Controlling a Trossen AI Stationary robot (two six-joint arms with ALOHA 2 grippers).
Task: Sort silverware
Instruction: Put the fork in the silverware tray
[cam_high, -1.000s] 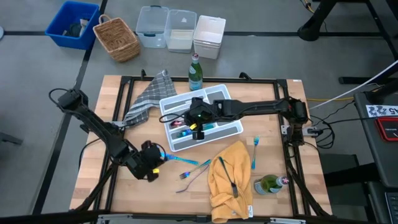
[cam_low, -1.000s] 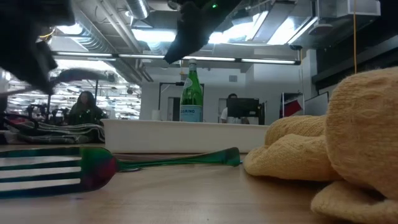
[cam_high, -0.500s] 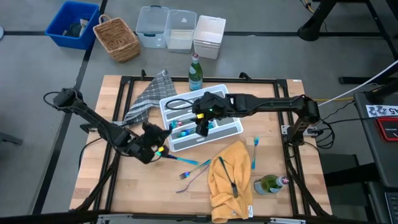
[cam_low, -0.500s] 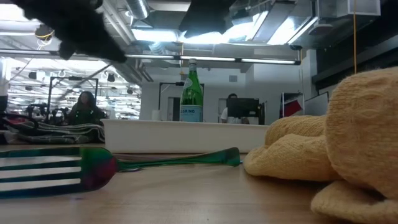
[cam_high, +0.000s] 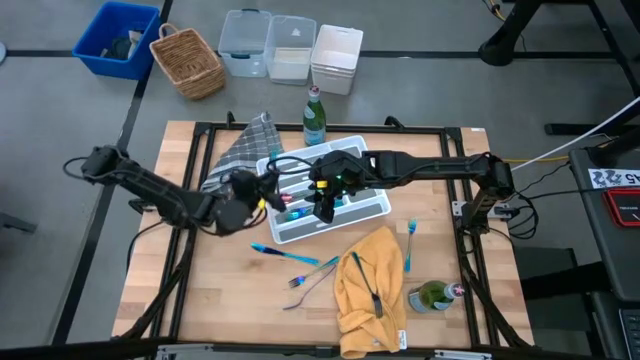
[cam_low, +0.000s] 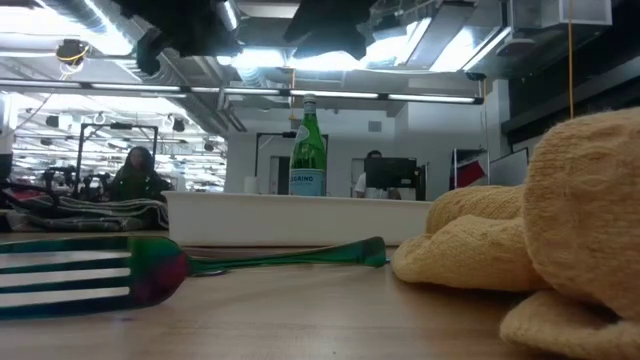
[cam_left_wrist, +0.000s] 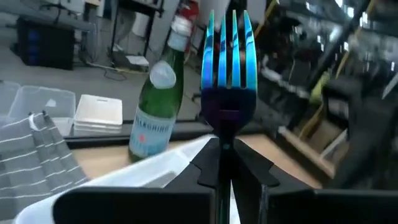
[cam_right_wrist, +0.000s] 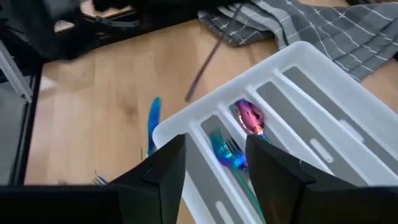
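Wooden tabletop (cam_high: 200, 300) holding a white divided tray (cam_high: 372, 210), with both arms working at it.
Left gripper (cam_high: 262, 194), at the tray's near-left edge, is clamping an upright iridescent blue-violet fork (cam_left_wrist: 227, 68) by the handle; right gripper (cam_high: 322, 205) is hovering over the tray with fingers spread, holding nothing. More teal silverware is lying in the tray (cam_right_wrist: 230, 152) and loose in front of it (cam_high: 285, 253). Behind the tray, a green bottle (cam_left_wrist: 155, 102) is showing a label reading "PELLEGRINO".

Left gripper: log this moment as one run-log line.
left gripper: shut on blue fork, beside white tray | right gripper: open, over tray
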